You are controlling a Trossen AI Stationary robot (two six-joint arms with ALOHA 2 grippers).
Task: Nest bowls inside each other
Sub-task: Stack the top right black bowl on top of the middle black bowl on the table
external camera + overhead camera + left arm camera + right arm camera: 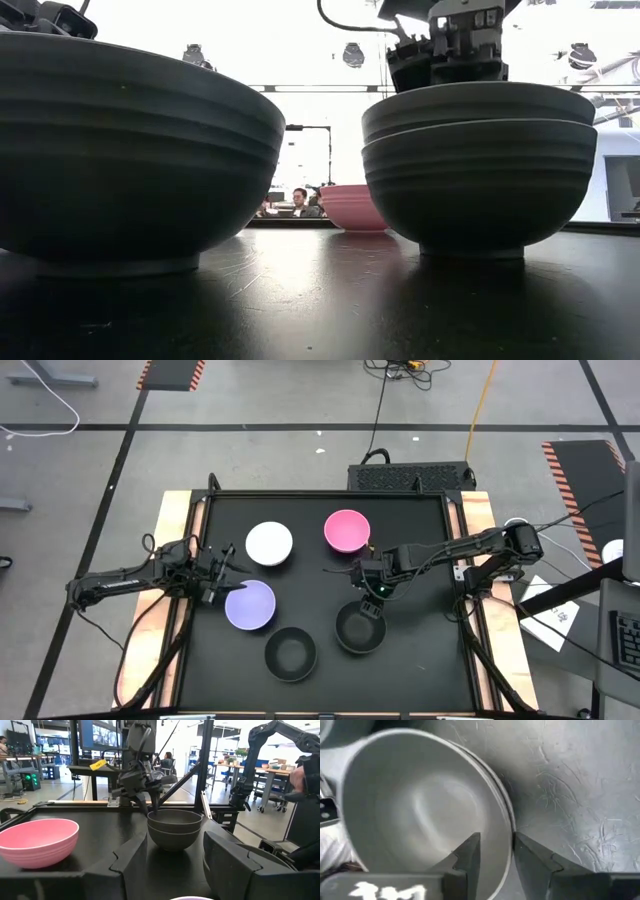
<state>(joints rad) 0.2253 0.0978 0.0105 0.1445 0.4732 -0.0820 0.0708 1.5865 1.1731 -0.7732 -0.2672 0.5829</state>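
Note:
Two black bowls sit nested (360, 628) on the table at the near right, the inner one seated level in the outer (480, 150). My right gripper (372, 598) is over their far rim, slightly open. One finger (470, 855) is inside the inner bowl, the other (532, 860) outside. I see no touch. A third black bowl (290, 654) stands alone, near centre. The lavender bowl (250, 605), white bowl (269, 543) and pink bowl (347, 530) each rest on their bases. My left gripper (222, 572) is open and empty beside the lavender bowl's left rim.
The bowls stand on a black tabletop (420, 560) with raised side rails. Bare surface lies between the pink bowl and the nested pair, and along the right side. In the low view the lone black bowl (130, 150) fills the left. A person sits in the room beyond.

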